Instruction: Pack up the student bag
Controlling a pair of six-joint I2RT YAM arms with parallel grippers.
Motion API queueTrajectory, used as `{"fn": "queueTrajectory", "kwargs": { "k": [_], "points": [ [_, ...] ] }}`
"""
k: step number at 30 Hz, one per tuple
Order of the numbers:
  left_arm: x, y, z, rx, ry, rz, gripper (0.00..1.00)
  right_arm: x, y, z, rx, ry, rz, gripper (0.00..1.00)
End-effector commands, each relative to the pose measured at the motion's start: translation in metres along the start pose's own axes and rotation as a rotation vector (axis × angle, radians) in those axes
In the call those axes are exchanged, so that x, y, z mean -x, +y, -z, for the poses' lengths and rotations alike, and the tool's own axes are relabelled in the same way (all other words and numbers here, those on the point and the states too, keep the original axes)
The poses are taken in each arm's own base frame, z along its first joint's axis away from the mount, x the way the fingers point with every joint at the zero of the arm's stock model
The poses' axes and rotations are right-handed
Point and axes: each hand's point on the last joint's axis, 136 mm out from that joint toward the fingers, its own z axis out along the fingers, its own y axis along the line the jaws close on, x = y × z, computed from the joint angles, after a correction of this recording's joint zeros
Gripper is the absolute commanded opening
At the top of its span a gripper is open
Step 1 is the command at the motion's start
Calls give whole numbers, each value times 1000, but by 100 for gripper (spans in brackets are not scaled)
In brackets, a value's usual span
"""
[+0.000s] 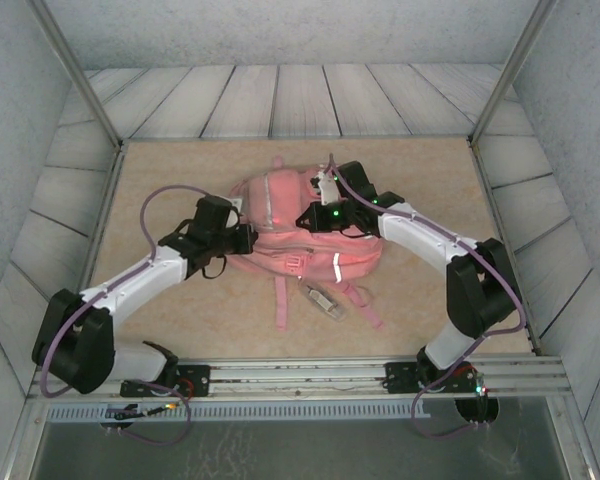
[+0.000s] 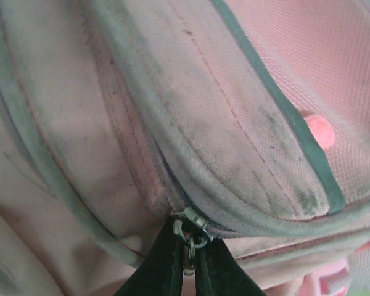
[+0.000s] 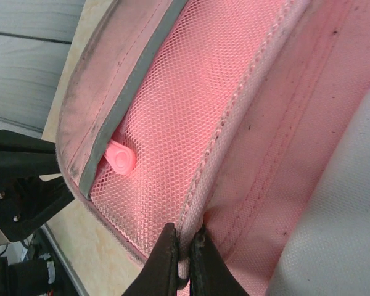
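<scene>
The pink student bag [image 1: 290,255] lies flat in the middle of the tan mat, straps toward the near side. My left gripper [image 1: 242,238] sits on its left side. In the left wrist view the left gripper [image 2: 190,256] is shut on the metal zipper pull [image 2: 189,251], which hangs from the slider [image 2: 192,223] on a grimy pink panel of the bag [image 2: 234,123]. My right gripper [image 1: 316,214] sits on the bag's upper right. There the right gripper [image 3: 185,250] is shut on a raised pink seam [image 3: 200,216] beside the mesh pocket [image 3: 172,123].
A small grey oblong object [image 1: 325,300] lies on the mat between the bag's loose straps [image 1: 280,300]. A pink rubber tab [image 3: 121,157] shows on the mesh. The left arm's dark body [image 3: 18,185] sits close beside the bag. Slatted walls surround the mat [image 1: 430,200].
</scene>
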Motion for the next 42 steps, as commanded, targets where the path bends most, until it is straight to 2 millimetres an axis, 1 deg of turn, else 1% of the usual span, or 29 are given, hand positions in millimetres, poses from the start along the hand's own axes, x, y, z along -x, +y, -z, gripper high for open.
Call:
{"fn": "queueTrajectory", "kwargs": {
  "k": [1, 4, 7, 9, 13, 14, 16, 18, 20, 24, 27, 28, 30, 32, 34, 37, 42],
  "points": [
    [-5, 34, 16, 124, 9, -54, 0, 18, -28, 11, -66, -15, 36, 0],
    [-16, 10, 20, -14, 59, -109, 0, 30, -40, 7, -75, -22, 26, 0],
    [-30, -21, 25, -200, 109, -140, 0, 44, -50, -3, -99, -17, 21, 0],
    [-39, -37, 27, -276, 135, -163, 0, 52, -55, -11, -109, -19, 14, 0],
    [-59, -57, 24, -334, 195, -215, 0, 66, -60, -30, -101, -20, -9, 0],
    [-63, -60, 22, -340, 212, -222, 0, 67, -60, -35, -89, -14, -17, 0],
    [-67, -65, 16, -340, 231, -230, 0, 68, -57, -38, -66, -5, -29, 0],
    [-64, -71, 9, -334, 226, -229, 0, 64, -53, -37, -48, 5, -36, 7],
    [-60, -78, 3, -346, 213, -226, 0, 55, -54, -31, -58, 16, -39, 17],
    [-49, -86, -9, -364, 203, -218, 0, 26, -55, -11, -88, 43, -47, 35],
    [-44, -94, -20, -387, 215, -235, 0, 4, -47, 1, -42, 53, -84, 43],
    [-43, -97, -23, -398, 221, -242, 0, -3, -44, 3, -16, 54, -103, 44],
    [-43, -102, -30, -413, 239, -256, 0, -12, -33, 6, 55, 43, -137, 45],
    [-45, -108, -36, -424, 258, -273, 0, -14, -23, 6, 135, 12, -176, 46],
    [-48, -112, -42, -429, 275, -285, 0, -17, -19, 2, 203, -24, -229, 47],
    [-48, -115, -47, -426, 283, -292, 0, -19, -18, -8, 260, -31, -300, 47],
    [-51, -118, -50, -422, 281, -293, 0, -22, -12, -21, 326, -16, -350, 46]
  ]
}}
